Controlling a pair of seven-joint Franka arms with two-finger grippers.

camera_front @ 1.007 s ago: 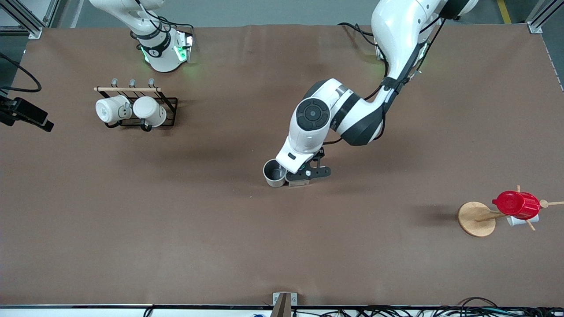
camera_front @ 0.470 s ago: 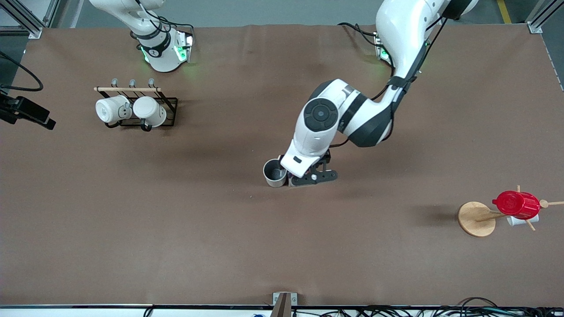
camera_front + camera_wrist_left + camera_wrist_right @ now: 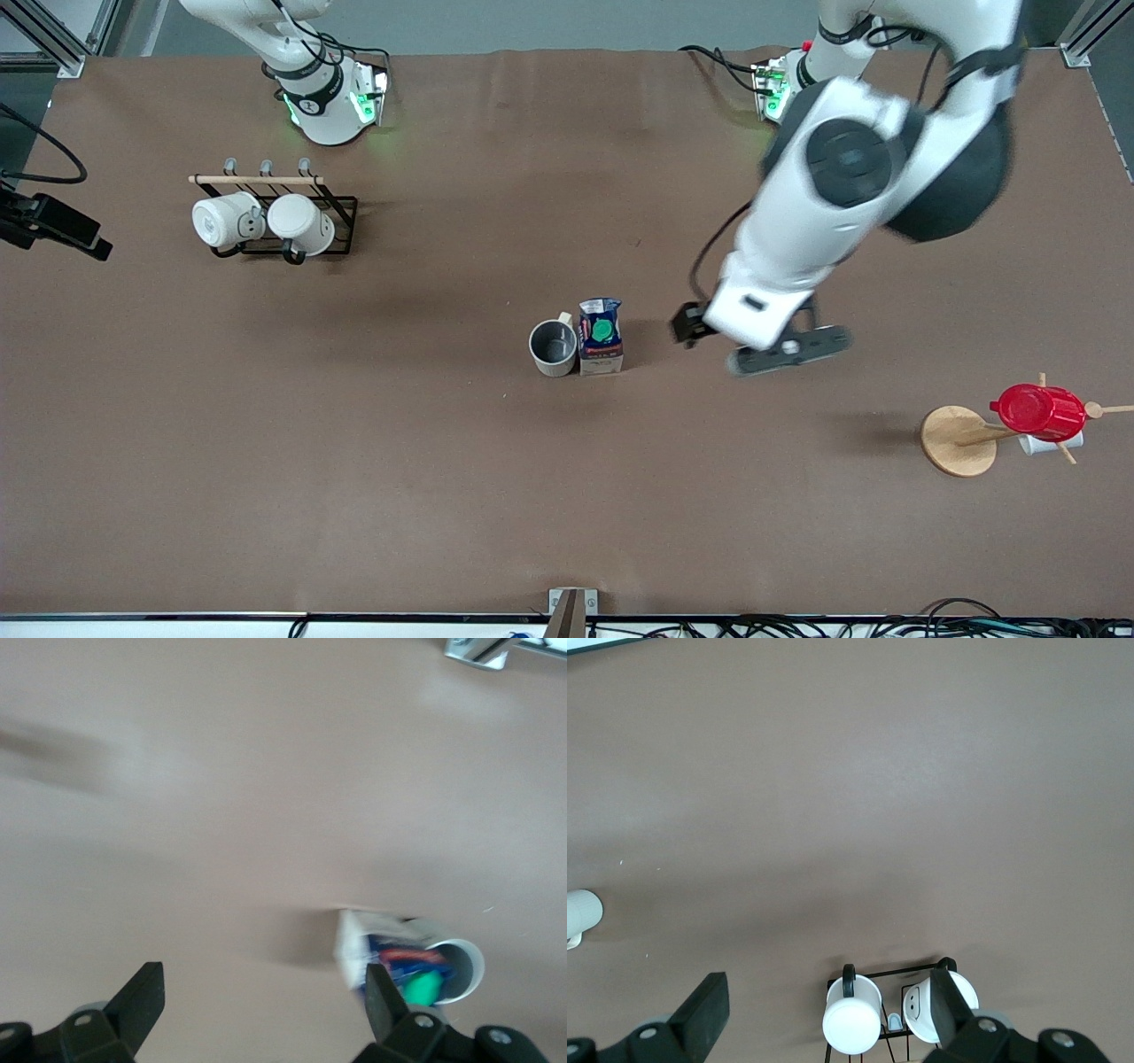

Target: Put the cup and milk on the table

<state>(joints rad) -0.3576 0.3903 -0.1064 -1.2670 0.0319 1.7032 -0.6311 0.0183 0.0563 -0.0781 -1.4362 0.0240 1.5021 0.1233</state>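
Bench (image 3: 354, 496): brown, matte, carrying everything. Left hand (image 3: 762, 346): fingers spread, empty, over bare bench toward the left arm's end. Right hand (image 3: 824, 1028): spread, waiting above the mug rack. Milk (image 3: 601, 337): upright, touching the cup. Cup (image 3: 554, 347): upright mid-bench; both apparently delivered.

No text, label, brand or number can be read anywhere. The small blue and white milk carton with a round green cap (image 3: 601, 336), just beside the cream-beige mug with a grey inside (image 3: 554, 347), shows only unreadable printing.
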